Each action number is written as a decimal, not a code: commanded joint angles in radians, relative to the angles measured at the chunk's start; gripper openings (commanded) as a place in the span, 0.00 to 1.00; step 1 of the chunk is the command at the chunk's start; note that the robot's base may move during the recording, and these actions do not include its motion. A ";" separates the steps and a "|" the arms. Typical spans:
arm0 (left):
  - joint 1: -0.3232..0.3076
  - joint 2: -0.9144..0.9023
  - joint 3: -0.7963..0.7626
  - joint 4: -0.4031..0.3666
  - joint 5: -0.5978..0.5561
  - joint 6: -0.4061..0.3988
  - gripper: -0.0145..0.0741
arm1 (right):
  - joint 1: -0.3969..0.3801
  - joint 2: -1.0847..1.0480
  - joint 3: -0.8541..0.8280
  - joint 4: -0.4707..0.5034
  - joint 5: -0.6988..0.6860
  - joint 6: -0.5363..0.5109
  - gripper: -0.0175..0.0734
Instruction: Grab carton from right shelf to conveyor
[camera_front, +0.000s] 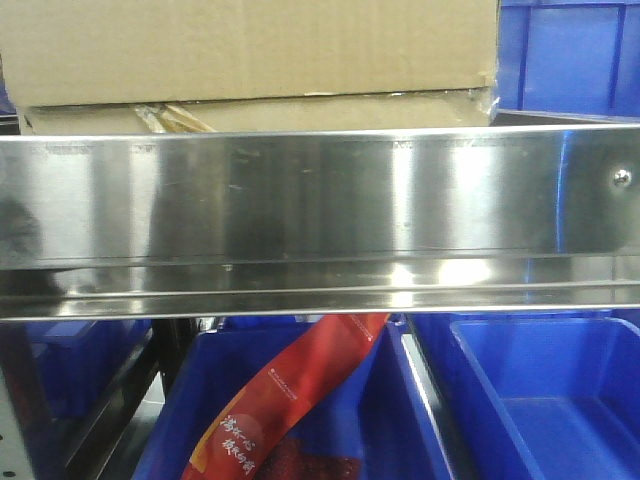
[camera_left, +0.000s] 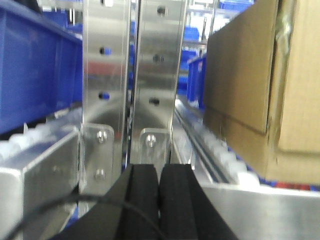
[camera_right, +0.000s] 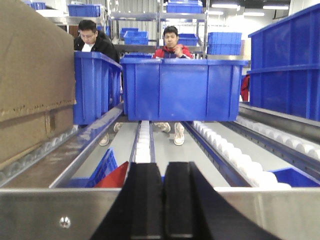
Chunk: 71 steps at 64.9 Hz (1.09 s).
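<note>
Cardboard this large cannot fit inside either pincer. The carton (camera_front: 250, 50) sits on the shelf's roller track, just behind the stainless front rail (camera_front: 300, 200). It lies to the right of the left gripper (camera_left: 160, 195) and to the left of the right gripper (camera_right: 163, 200), so it is between the two arms. Both grippers have their black pads pressed together with nothing in them, so the lift probably has to be a squeeze from both sides.

The box could slip if the side pressure is uneven, and its creased wall may buckle. The crinkled tape (camera_front: 480, 95) at the lower right corner hints at a weak bottom flap. The white rollers (camera_right: 230, 150) would let the box roll away from a push. Its bottom edge could also catch on the raised rail if it is dragged out low.

The steel uprights (camera_left: 107, 75) stand near the left gripper and could be hit. A blue bin (camera_front: 570, 55) stands just to the right of the carton and could be knocked. Two people (camera_right: 172, 40) stand beyond the far end. The conveyor is in view.
</note>
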 joint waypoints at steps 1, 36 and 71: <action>0.005 -0.004 -0.004 -0.005 -0.035 -0.002 0.14 | 0.001 -0.003 0.000 0.003 -0.040 -0.007 0.11; 0.005 0.104 -0.456 0.063 0.299 0.003 0.42 | 0.001 0.057 -0.364 0.006 0.142 -0.007 0.53; -0.195 0.641 -0.968 -0.226 0.489 0.373 0.73 | 0.180 0.536 -0.720 0.057 0.165 -0.007 0.81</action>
